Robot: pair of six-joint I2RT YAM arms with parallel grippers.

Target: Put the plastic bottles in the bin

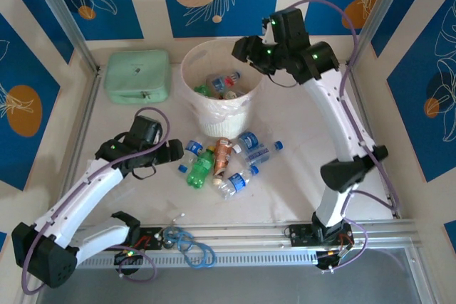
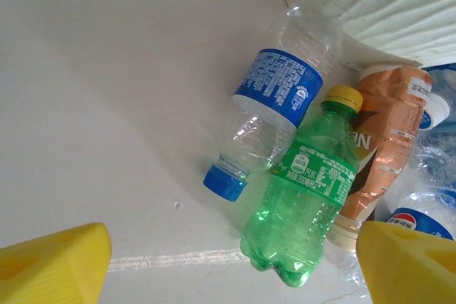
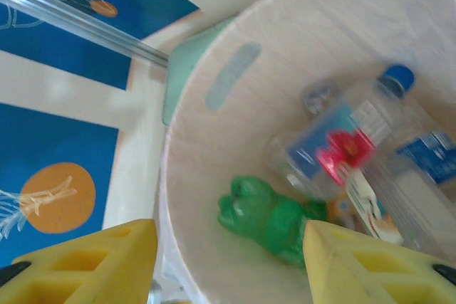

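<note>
Top external view: the large round translucent white plastic bin (image 1: 226,120) stands at the rear centre of the white table (image 1: 299,183), with a mint-green rectangular case (image 1: 137,76) to its left. Some bottles lie inside the bin, and a cluster of small plastic bottles (image 1: 228,161) lies on the table just in front of it. The right gripper (image 1: 247,49) hovers over the bin's right rim. Right wrist view: its yellow fingers (image 3: 85,265) stand apart with nothing between them, above a green bottle (image 3: 267,222) and a clear blue-capped bottle (image 3: 370,115) in the bin. The left gripper (image 1: 173,152) sits just left of the cluster, jaws open and empty. Left wrist view: a green yellow-capped bottle (image 2: 303,204) touches a clear blue-labelled bottle (image 2: 274,97).
</note>
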